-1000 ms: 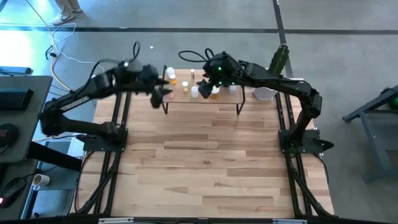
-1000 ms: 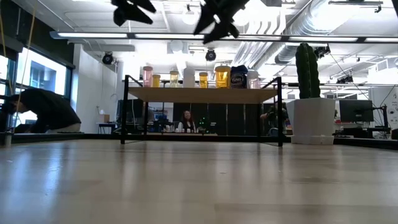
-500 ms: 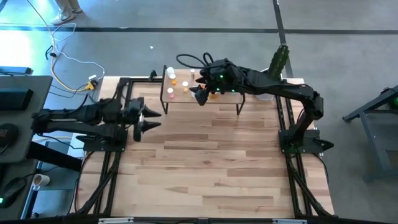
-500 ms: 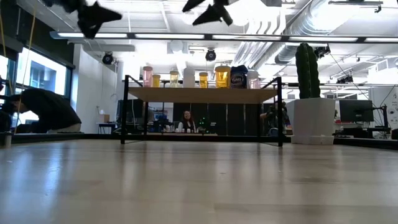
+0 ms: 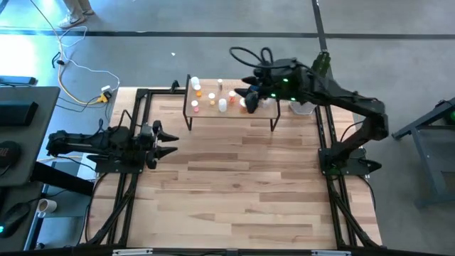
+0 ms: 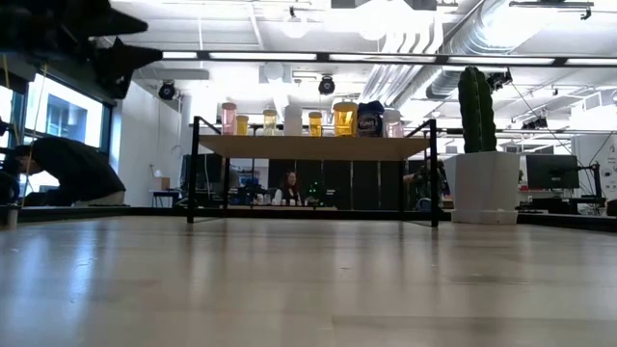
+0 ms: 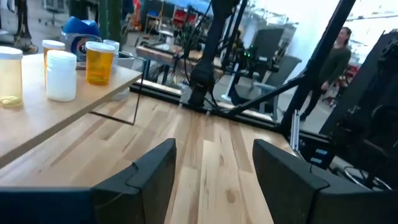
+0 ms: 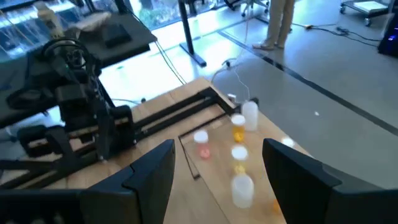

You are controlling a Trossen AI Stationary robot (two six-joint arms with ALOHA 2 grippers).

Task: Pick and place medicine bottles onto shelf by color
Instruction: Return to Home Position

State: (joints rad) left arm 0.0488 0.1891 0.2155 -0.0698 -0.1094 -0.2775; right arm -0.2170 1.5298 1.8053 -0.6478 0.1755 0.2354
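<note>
Framing person (image 6: 290, 185) between shelf (image 6: 313, 147) legs: low view

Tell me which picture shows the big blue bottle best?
The low view: the blue bottle stands on the shelf, label showing. The left wrist view shows only part, behind an orange bottle. The high and right wrist views don't show it clearly.

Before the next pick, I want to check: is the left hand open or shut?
Open. On the left hand, the two fingers stand apart in its wrist view, only bare table between them.
</note>
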